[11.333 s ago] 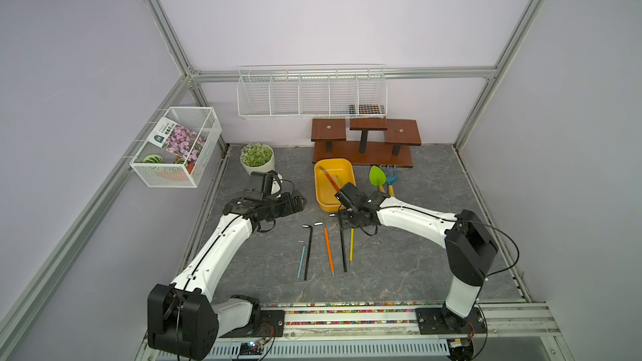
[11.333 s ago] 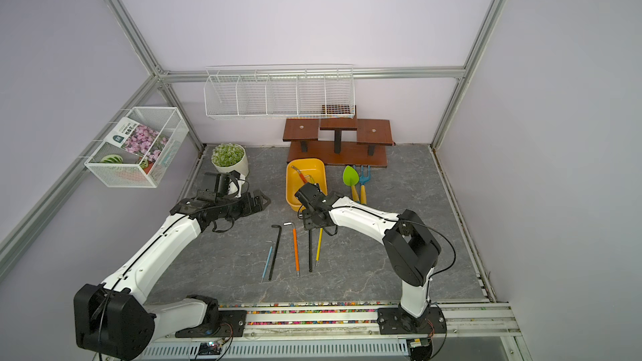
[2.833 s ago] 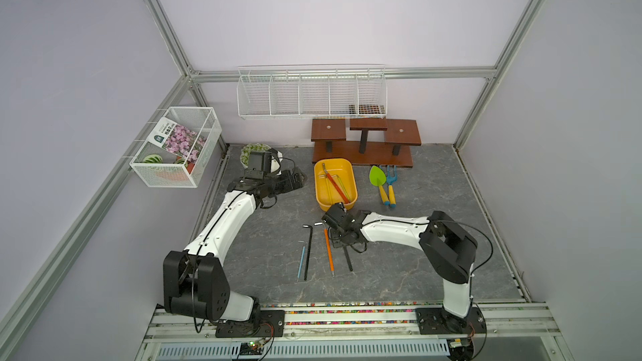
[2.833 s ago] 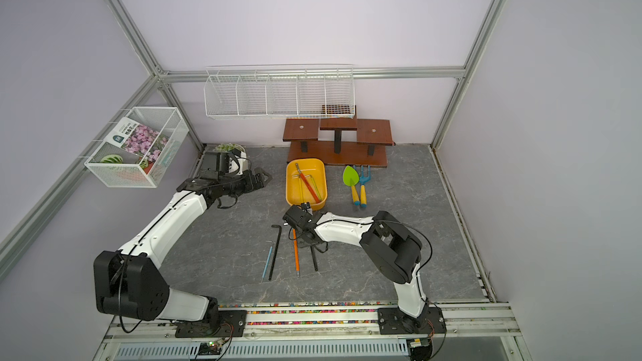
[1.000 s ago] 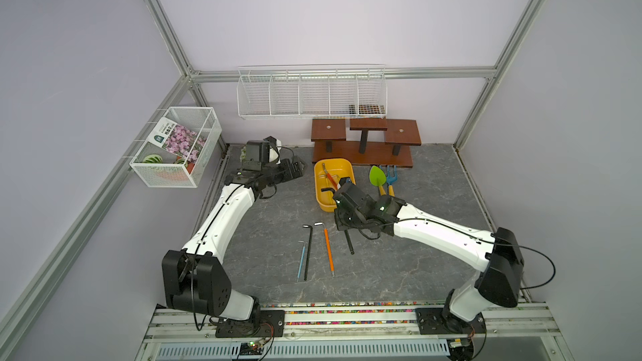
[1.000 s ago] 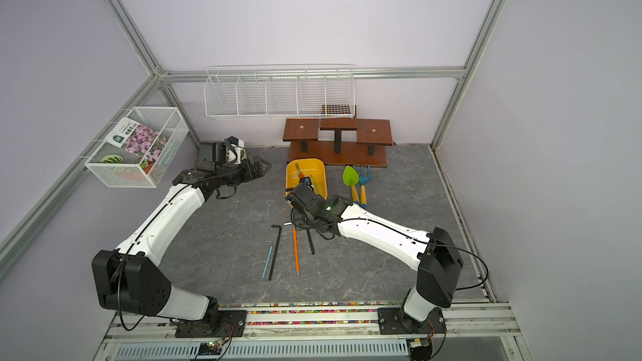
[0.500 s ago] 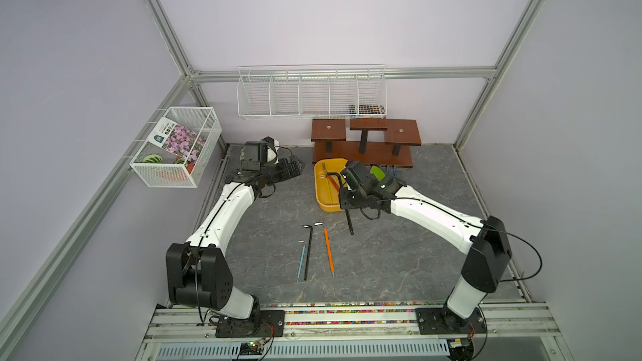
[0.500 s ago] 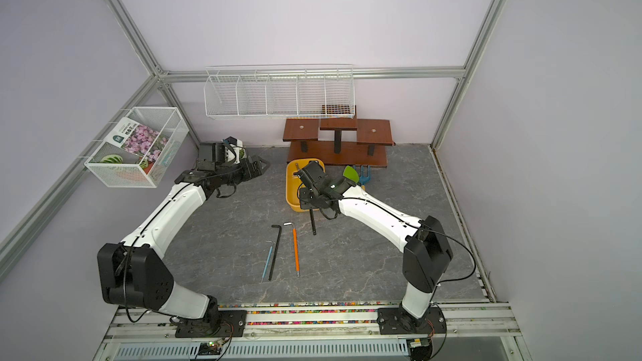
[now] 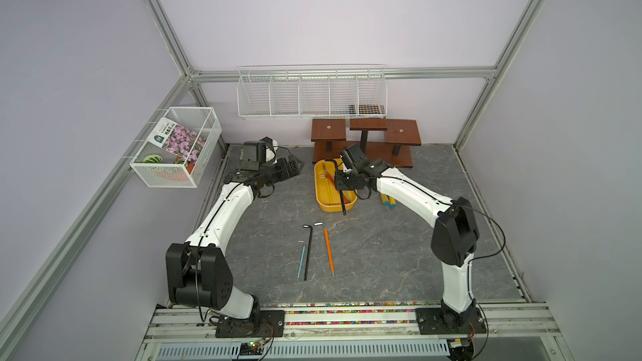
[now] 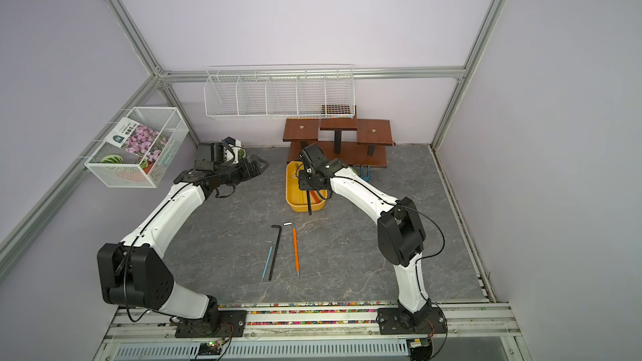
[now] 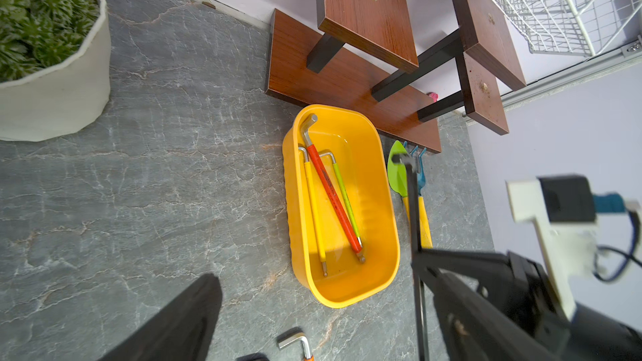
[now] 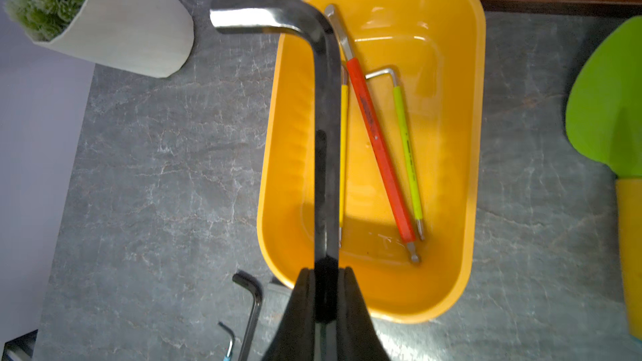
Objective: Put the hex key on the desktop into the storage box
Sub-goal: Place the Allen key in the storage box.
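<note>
The right pincer (image 12: 325, 277) is pinching a thick dark hex key (image 12: 326, 133) by its long shaft. It holds the key in the air lengthways above the yellow box (image 9: 318, 187), over the side nearer the plant pot (image 12: 139, 32). The key's short bent end is turned toward the pot's side, and in both top views its straight end shows just past the near rim of the box. Inside the box lie a red key (image 12: 378, 154), a yellow key (image 12: 344, 116) and a green key (image 12: 408, 147), the red one slanted across the floor. Three more lie on the grey worktop (image 9: 382, 255) in front of the box, the nearest only just clear of it and close side by side: a blue key (image 9: 301, 260), a black key (image 9: 307, 251) and an orange key (image 9: 328, 250). The left pincer (image 10: 260, 167) hangs with its jaws spread, holding nothing, to the box's left near the pot. A green trowel (image 12: 608, 98) lies on the worktop at the box's other side.
</note>
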`<state>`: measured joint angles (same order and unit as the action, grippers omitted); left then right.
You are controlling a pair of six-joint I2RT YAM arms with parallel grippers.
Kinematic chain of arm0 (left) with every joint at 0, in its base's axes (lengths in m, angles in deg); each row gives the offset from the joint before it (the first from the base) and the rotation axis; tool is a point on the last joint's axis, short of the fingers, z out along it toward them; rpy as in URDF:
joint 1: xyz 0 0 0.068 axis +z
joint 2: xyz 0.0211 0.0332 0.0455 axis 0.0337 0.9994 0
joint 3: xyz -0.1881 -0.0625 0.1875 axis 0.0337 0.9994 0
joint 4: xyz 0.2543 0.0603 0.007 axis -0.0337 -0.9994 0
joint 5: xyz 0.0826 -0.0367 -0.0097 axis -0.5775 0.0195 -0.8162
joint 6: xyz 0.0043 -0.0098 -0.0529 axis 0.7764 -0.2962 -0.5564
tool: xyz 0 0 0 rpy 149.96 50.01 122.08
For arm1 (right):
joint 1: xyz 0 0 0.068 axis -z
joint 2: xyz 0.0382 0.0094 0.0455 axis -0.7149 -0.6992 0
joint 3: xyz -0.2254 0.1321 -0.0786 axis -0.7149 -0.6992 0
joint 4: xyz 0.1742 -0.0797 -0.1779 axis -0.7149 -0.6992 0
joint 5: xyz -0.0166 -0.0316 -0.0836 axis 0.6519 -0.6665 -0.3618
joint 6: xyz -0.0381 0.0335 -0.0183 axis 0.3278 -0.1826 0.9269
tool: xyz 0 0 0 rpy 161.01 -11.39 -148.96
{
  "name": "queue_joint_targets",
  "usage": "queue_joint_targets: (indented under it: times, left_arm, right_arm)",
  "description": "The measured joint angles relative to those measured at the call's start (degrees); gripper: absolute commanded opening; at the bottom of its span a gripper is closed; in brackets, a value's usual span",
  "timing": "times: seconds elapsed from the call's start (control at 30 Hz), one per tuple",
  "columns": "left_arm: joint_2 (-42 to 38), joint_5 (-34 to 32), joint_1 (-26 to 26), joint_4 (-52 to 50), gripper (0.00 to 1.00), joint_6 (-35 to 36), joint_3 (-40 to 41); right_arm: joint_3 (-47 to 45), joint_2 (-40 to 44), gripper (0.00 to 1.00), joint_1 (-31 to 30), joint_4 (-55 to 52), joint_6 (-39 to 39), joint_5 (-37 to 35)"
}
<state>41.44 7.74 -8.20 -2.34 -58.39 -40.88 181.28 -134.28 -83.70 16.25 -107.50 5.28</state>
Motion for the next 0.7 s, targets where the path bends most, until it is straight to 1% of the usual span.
queue_joint_targets:
  times: [0.33,0.6,0.63,0.7]
  left_arm:
    - [0.00,0.26,0.00,0.02,1.00,-0.04,0.00]
    - [0.00,0.26,0.00,0.11,1.00,-0.07,0.00]
    - [0.00,0.28,0.00,0.13,1.00,-0.04,0.00]
    - [0.00,0.28,0.00,0.13,1.00,-0.07,0.00]
  right_arm:
    - [10.64,-10.78,0.00,4.00,0.15,0.50,4.55]
    - [13.75,-15.91,0.00,4.70,-0.02,0.48,5.51]
    - [13.81,-16.17,0.02,4.74,-0.02,0.48,5.57]
    - [13.86,-16.63,0.15,4.81,-0.22,0.48,5.66]
